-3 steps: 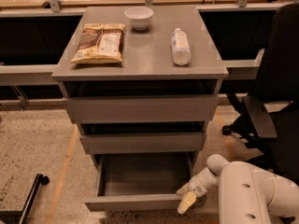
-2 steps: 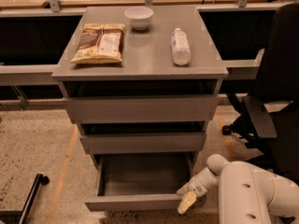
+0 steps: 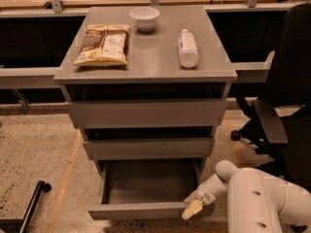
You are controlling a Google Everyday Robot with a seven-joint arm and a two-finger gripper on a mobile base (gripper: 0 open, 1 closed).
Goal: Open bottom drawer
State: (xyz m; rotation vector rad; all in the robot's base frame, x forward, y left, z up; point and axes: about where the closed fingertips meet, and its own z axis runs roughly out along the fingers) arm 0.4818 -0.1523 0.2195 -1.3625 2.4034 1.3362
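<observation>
The bottom drawer [image 3: 146, 210] is the lowest of three grey handleless drawers in a grey cabinet. It stands pulled out, and its plain grey box interior [image 3: 150, 181] shows empty. The middle drawer [image 3: 148, 148] and the top drawer [image 3: 146, 113] above it are pulled out less far. My gripper [image 3: 193, 208] is at the right end of the bottom drawer's front panel, on the end of my white arm [image 3: 262, 198], which comes in from the lower right. Its pale fingertips lie against the panel's right corner.
On the cabinet top [image 3: 146, 62] lie a snack bag [image 3: 103, 44], a white bowl [image 3: 144, 18] and a plastic bottle [image 3: 187, 47]. A black office chair [image 3: 282, 106] stands close on the right. A black bar [image 3: 31, 205] lies on the speckled floor at lower left.
</observation>
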